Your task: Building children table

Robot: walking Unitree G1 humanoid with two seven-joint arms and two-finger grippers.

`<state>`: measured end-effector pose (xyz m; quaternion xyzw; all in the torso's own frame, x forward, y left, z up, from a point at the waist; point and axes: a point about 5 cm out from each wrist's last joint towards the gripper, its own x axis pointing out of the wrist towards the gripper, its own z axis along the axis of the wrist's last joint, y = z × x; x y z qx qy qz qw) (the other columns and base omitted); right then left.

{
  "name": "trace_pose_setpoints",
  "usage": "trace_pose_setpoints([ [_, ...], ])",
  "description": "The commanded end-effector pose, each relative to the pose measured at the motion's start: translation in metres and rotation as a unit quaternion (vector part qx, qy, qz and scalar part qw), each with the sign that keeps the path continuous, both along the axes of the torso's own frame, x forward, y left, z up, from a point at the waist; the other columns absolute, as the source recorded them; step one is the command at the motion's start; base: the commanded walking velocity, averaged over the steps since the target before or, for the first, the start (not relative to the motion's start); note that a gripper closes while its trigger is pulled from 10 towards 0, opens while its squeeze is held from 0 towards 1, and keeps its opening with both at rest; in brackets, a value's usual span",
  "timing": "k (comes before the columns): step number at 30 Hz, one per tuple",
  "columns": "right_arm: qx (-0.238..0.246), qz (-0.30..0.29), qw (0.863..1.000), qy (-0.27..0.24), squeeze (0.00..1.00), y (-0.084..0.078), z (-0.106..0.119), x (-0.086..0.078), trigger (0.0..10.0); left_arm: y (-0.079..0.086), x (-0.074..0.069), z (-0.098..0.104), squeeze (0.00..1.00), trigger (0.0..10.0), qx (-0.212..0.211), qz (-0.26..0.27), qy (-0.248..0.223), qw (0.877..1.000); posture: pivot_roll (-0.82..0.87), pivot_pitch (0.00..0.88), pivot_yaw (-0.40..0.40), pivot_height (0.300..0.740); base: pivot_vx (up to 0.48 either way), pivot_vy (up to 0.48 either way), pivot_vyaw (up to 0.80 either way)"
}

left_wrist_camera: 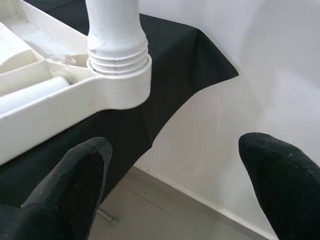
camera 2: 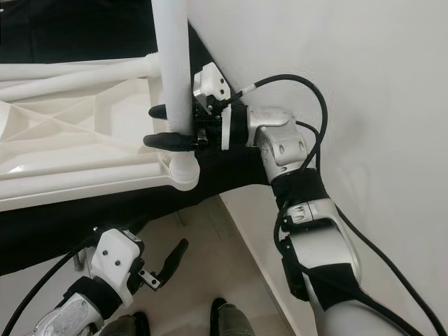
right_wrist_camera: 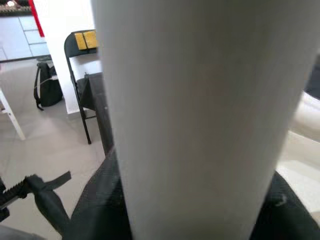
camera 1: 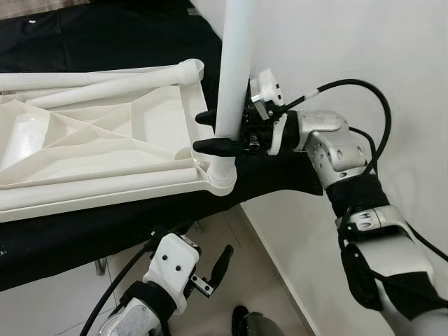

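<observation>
White plastic table leg [camera 1: 233, 77]: a round tube standing upright at the near right corner of the upturned white ribbed plastic tabletop [camera 1: 105, 143], its foot set in the round corner socket [camera 1: 221, 175]
Where it all sits: tabletop lies underside-up on a black cloth-covered surface [camera 1: 84, 231], hard by a white wall [camera 1: 364, 49]; two more white tube legs [camera 1: 105, 82] lie flat across its far side
Thread: the left wrist view shows ridged turns [left_wrist_camera: 118, 59] still standing proud of the socket rim, so I judge the leg is not seated all the way yet
Right gripper [camera 1: 225, 131]: reaching in from the wall side, level, its two black fingers clamped either side of the leg just above the socket, tube square between them
Left gripper [camera 1: 213, 274]: hanging low by the table's edge above the tiled floor [camera 1: 238, 280], fingers [left_wrist_camera: 75, 175] spread wide, nothing in them, looking across at the socket
Key relation: leg's long axis runs straight up, at right angles to the right gripper's reach; any turning has to go around that vertical axis
Nearer arm: right, already on the tube; left is well below and apart
Watch for: tilt at the socket, which I'd guess could bind the thread
</observation>
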<state>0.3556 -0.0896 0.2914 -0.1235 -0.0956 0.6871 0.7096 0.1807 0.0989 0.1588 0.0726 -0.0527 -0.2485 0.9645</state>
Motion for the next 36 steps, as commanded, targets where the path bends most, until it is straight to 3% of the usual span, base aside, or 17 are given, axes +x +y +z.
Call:
trace_pose_setpoints([
  [1, -0.015, 0.011, 1.000, 0.009, 0.00, 0.000, -0.007, 0.000, 0.0, -0.001, -0.003, -0.003, 0.00, 10.0, -0.001, -0.005, 0.013, 1.000, 0.10, 0.303, -0.071, 0.740, 0.000, 0.000, 0.00],
  [8, 0.008, -0.091, 0.996, 0.011, 0.00, -0.011, -0.022, 0.007, 0.0, -0.001, -0.002, -0.003, 0.00, 10.0, -0.001, -0.005, 0.013, 1.000, 0.09, 0.299, -0.073, 0.740, 0.000, 0.000, 0.00],
  [9, 0.029, -0.187, 0.982, 0.019, 0.00, -0.009, -0.034, 0.010, 0.0, -0.001, -0.002, -0.004, 0.00, 10.0, -0.001, -0.004, 0.013, 1.000, 0.08, 0.289, -0.087, 0.740, 0.000, 0.000, 0.00],
  [11, 0.029, -0.187, 0.982, 0.019, 0.00, -0.009, -0.034, 0.010, 0.0, -0.001, -0.002, -0.004, 0.00, 10.0, -0.001, -0.004, 0.013, 1.000, 0.08, 0.289, -0.087, 0.740, 0.000, 0.000, 0.00],
  [12, 0.035, -0.380, 0.923, 0.038, 0.00, -0.003, -0.065, 0.007, 0.0, 0.000, -0.002, -0.005, 0.00, 10.0, -0.001, -0.003, 0.014, 1.000, 0.08, 0.278, -0.082, 0.740, 0.000, 0.000, 0.00],
  [13, 0.035, -0.380, 0.923, 0.038, 0.00, -0.003, -0.065, 0.007, 0.0, 0.000, -0.002, -0.005, 0.00, 10.0, -0.001, -0.003, 0.014, 1.000, 0.08, 0.278, -0.082, 0.740, 0.000, 0.000, 0.00],
  [14, 0.043, -0.470, 0.879, 0.065, 0.00, 0.017, -0.092, -0.018, 0.0, 0.002, 0.001, -0.006, 0.00, 10.0, 0.001, -0.002, 0.014, 1.000, 0.07, 0.280, -0.062, 0.740, 0.000, 0.000, 0.00],
  [15, 0.043, -0.470, 0.879, 0.065, 0.00, 0.017, -0.092, -0.018, 0.0, 0.002, 0.001, -0.006, 0.00, 10.0, 0.001, -0.002, 0.014, 1.000, 0.07, 0.280, -0.062, 0.740, 0.000, 0.000, 0.00],
  [16, 0.059, -0.510, 0.854, 0.087, 0.00, 0.033, -0.102, -0.036, 0.0, 0.002, 0.003, -0.006, 0.00, 10.0, 0.003, -0.003, 0.013, 1.000, 0.06, 0.266, -0.057, 0.740, 0.000, 0.000, 0.00],
  [17, 0.078, -0.515, 0.848, 0.098, 0.00, 0.046, -0.101, -0.044, 0.0, 0.002, 0.006, -0.007, 0.00, 10.0, 0.005, -0.004, 0.013, 1.000, 0.06, 0.260, -0.057, 0.740, 0.000, 0.000, 0.00],
  [18, 0.095, -0.476, 0.869, 0.095, 0.00, 0.062, -0.092, -0.042, 0.0, 0.003, 0.008, -0.007, 0.00, 10.0, 0.005, -0.006, 0.012, 1.000, 0.06, 0.250, -0.060, 0.740, 0.000, 0.000, 0.00],
  [19, 0.105, -0.461, 0.877, 0.088, 0.00, 0.068, -0.085, -0.036, 0.0, 0.003, 0.009, -0.008, 0.00, 10.0, 0.005, -0.006, 0.012, 1.000, 0.06, 0.244, -0.061, 0.740, 0.000, 0.000, 0.00],
  [23, 0.121, -0.440, 0.887, 0.068, 0.00, 0.077, -0.068, -0.021, 0.0, 0.002, 0.013, -0.008, 0.00, 10.0, 0.004, -0.004, 0.009, 1.000, 0.06, 0.234, -0.069, 0.740, 0.000, 0.000, 0.00],
  [24, 0.129, -0.425, 0.894, 0.065, 0.00, 0.080, -0.061, -0.017, 10.0, 0.002, 0.013, -0.008, 0.00, 10.0, 0.004, -0.002, 0.008, 1.000, 0.06, 0.234, -0.073, 0.740, 0.000, 0.000, 0.00],
  [26, 0.144, -0.410, 0.898, 0.068, 0.00, 0.082, -0.054, -0.015, 10.0, 0.002, 0.014, -0.007, 0.00, 10.0, 0.003, 0.000, 0.006, 1.000, 0.06, 0.235, -0.073, 0.740, 0.000, 0.000, 0.00],
  [28, 0.165, -0.374, 0.910, 0.074, 1.00, 0.083, -0.043, -0.015, 10.0, 0.002, 0.014, -0.007, 0.00, 10.0, 0.002, 0.002, 0.005, 1.000, 0.07, 0.236, -0.075, 0.740, 0.000, 0.000, 0.00],
  [36, 0.144, -0.222, 0.963, 0.058, 1.00, 0.061, -0.022, -0.019, 10.0, 0.001, 0.012, -0.005, 0.00, 10.0, -0.002, 0.001, 0.005, 1.000, 0.07, 0.253, -0.078, 0.740, 0.000, 0.000, 0.00],
])
